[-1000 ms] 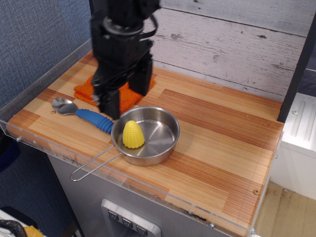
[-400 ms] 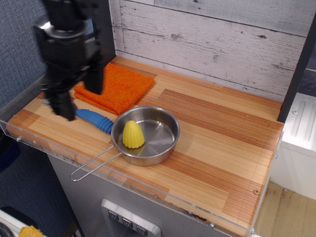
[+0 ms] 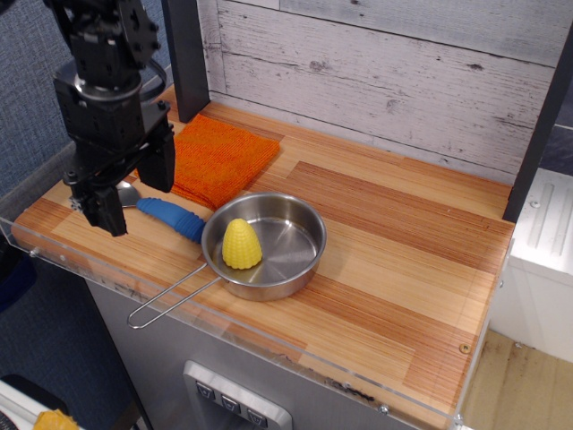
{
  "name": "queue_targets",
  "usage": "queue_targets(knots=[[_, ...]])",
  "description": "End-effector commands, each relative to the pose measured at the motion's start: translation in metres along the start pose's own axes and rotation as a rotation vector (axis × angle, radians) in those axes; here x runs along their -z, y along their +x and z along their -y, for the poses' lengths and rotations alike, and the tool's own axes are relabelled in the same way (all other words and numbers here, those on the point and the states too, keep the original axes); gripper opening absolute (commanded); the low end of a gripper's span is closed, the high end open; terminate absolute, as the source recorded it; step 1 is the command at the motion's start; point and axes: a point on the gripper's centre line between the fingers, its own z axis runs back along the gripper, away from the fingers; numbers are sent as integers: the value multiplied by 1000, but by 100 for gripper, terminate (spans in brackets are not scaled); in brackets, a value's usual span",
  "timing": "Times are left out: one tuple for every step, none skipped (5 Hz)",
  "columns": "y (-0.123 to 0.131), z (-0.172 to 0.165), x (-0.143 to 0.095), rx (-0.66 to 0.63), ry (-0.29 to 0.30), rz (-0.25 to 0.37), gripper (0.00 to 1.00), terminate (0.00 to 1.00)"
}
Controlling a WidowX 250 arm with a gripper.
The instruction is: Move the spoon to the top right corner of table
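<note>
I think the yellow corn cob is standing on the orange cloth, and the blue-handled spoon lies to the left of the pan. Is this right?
Not quite. In the observation.image view, the yellow corn cob is standing inside the steel pan, not on the orange cloth. The rest holds: the blue-handled spoon lies to the left of the pan.
</note>
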Motion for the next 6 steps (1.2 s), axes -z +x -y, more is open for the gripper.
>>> queue_targets(knots=[[15,19,18,-14,7,16,100,0],[10,28,32,-15,20,7,100,0],[2,34,44,9,48,-8,100,0],[-4,37,53,16,51,-3,100,0],[-7,38,55,11,56,21,0,0],[-9,34,53,0,57,16,0,0]])
